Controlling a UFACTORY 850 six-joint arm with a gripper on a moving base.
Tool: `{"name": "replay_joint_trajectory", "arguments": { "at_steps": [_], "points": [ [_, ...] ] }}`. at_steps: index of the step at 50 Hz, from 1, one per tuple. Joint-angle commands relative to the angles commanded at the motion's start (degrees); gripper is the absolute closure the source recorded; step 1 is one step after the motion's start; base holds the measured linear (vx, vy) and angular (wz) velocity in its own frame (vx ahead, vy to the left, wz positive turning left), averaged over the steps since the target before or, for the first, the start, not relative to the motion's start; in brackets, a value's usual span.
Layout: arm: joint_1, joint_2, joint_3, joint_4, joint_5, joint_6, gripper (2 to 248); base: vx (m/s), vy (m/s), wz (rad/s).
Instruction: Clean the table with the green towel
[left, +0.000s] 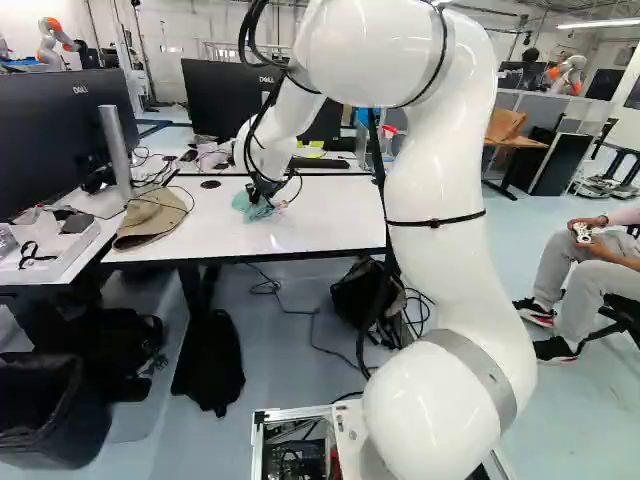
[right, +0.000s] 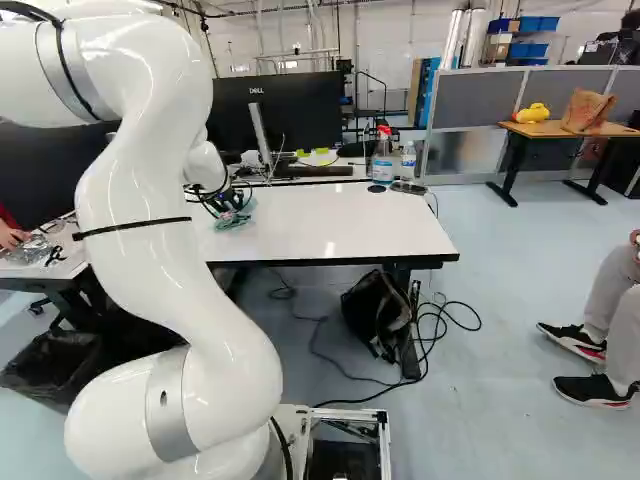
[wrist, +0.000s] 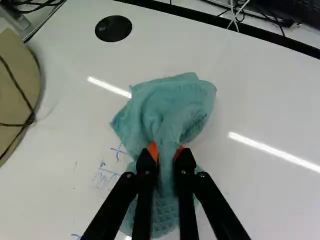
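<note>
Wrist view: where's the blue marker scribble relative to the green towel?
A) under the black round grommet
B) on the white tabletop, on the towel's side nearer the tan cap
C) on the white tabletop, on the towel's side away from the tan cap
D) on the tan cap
B: the blue marker scribble lies on the white tabletop, between the green towel and the tan cap.

And here's the white arm (left: 435, 170), rising tall from its lowest joint (left: 430, 410), arching over up top and reaching down ahead, black gripper (left: 258, 196) low at its end, two fingers (wrist: 145, 167) pinching in, orange pads (wrist: 153, 149) facing each other!
</note>
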Motion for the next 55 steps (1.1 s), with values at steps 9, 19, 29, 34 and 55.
{"name": "replay_joint_trajectory", "arguments": {
  "at_steps": [9, 19, 29, 34, 55],
  "points": [
    [1.5, 0.9, 1.2, 0.0, 0.0, 0.0, 199, 0.000, 0.000, 0.000],
    [3.1, 1.9, 2.5, 0.0, 0.0, 0.0, 199, 0.000, 0.000, 0.000],
    [4.7, 3.0, 4.0, 0.0, 0.0, 0.0, 199, 0.000, 0.000, 0.000],
    [5.5, 3.7, 4.9, 0.0, 0.0, 0.0, 199, 0.000, 0.000, 0.000],
    [8.3, 7.1, 9.2, 0.0, 0.0, 0.0, 199, 0.000, 0.000, 0.000]
  ]
}}
